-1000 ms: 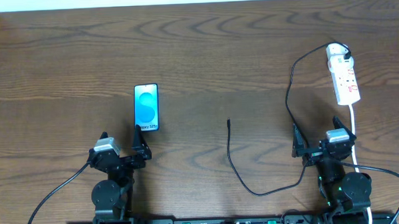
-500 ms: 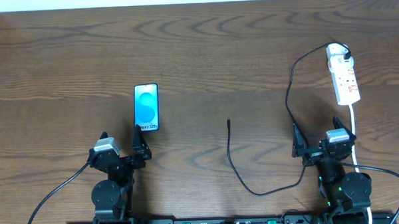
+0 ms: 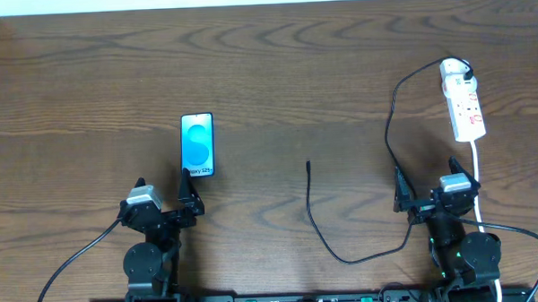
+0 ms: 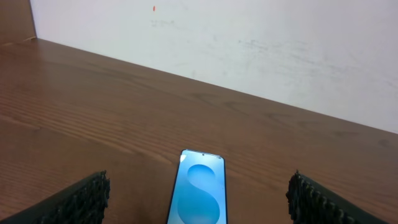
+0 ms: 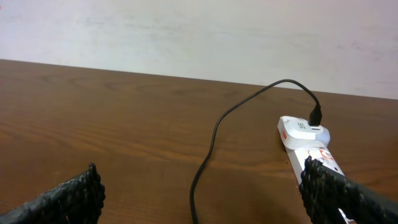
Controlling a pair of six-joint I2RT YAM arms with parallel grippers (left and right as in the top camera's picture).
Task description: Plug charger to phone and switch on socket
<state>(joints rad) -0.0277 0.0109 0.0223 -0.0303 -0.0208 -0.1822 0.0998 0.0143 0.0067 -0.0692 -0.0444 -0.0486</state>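
Note:
The phone [image 3: 197, 145] lies flat left of centre, its blue screen up; in the left wrist view the phone [image 4: 200, 193] sits between the open fingers. My left gripper [image 3: 162, 192] [image 4: 198, 205] rests just short of its near end, holding nothing. The charger [image 3: 389, 129] is a thin black cable running from the socket [image 3: 462, 100], curling low across the table to a plug tip [image 3: 308, 165] at the centre. In the right wrist view the charger [image 5: 214, 130] passes between the fingers and the socket [image 5: 308, 144] lies at right. My right gripper [image 3: 436, 179] [image 5: 202, 196] stands open and holds nothing.
A white cord [image 3: 479, 175] runs from the socket down past the right arm. Black arm cables [image 3: 71, 261] trail at the front edge. A white wall [image 4: 249, 43] borders the far side of the wooden table [image 3: 266, 70].

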